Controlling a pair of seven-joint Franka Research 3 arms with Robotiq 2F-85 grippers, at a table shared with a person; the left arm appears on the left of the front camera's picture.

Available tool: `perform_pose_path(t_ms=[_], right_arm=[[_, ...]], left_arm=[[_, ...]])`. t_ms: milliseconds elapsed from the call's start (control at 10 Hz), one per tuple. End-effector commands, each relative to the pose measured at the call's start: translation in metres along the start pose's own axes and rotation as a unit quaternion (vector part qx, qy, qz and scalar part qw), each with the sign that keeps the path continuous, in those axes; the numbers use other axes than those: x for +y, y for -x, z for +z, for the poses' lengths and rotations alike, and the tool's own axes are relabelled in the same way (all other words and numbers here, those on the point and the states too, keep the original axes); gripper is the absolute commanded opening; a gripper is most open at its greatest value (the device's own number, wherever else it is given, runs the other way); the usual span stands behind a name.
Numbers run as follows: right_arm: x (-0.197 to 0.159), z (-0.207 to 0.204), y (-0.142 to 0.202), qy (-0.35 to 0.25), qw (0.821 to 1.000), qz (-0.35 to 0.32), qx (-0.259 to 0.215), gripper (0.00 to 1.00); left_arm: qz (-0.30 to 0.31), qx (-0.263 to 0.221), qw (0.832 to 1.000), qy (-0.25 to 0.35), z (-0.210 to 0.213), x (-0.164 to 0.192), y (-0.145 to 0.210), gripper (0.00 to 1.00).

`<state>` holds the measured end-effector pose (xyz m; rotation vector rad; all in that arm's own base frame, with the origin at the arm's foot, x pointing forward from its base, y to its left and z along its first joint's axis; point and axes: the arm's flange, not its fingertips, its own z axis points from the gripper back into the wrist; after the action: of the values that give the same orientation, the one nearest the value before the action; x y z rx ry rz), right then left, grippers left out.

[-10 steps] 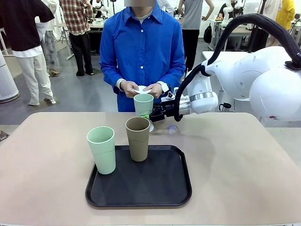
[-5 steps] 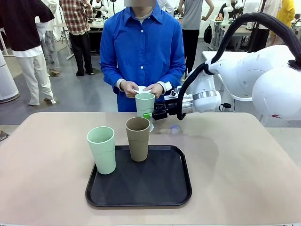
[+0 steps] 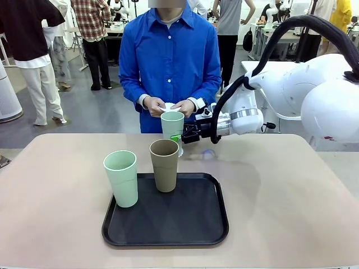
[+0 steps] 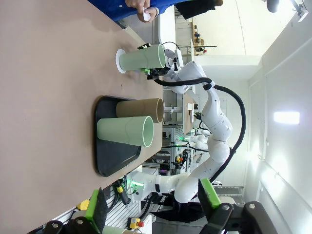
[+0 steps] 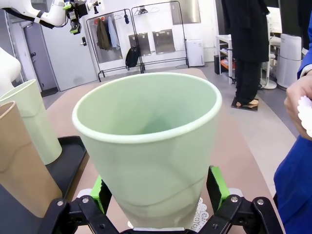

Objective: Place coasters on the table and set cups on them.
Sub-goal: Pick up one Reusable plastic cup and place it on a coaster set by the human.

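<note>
**Desk:** Where does the far cup stand, and which arm is on it?

**Photographer:** The mint cup [image 3: 172, 123] stands upright on a lace coaster [image 4: 118, 61] at the far edge of the table [image 3: 280, 185], just below the person's hands [image 3: 168, 106]. The right gripper [image 3: 176, 137] reaches in level from the side and at about the cup's mid-height. One green pad sits on either flank, so the cup lies squarely between the fingers with its long axis vertical, across theirs.

**Desk:** Gripping, or let go?

**Photographer:** Not gripping. The pads sit very close to the wall, but no squeeze is visible. I judge that a straight level pull-back along the fingers would clear it.

**Desk:** And the other arm?

**Photographer:** The left gripper [image 4: 152, 204] hangs well apart from everything, its fingers spread wide and empty. The brown cup [image 3: 164, 165] and the second mint cup [image 3: 121, 178] wait on the black tray [image 3: 168, 227], and the right arm is the nearer to them.
</note>
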<state>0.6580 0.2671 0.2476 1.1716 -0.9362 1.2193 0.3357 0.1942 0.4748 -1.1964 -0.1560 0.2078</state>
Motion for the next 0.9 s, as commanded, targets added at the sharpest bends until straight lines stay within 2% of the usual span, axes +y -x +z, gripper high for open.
perform_pose_path(t_ms=[0,800], right_arm=[[0.011,0.004,-0.003,-0.009,1.000,-0.009,-0.002,1.00],[0.031,0.043,-0.007,0.007,1.000,-0.011,0.015,1.00]], left_arm=[[0.000,-0.001,1.000,0.005,0.001,-0.001,0.001,1.00],[0.000,-0.001,1.000,0.005,0.001,-0.001,0.001,1.00]])
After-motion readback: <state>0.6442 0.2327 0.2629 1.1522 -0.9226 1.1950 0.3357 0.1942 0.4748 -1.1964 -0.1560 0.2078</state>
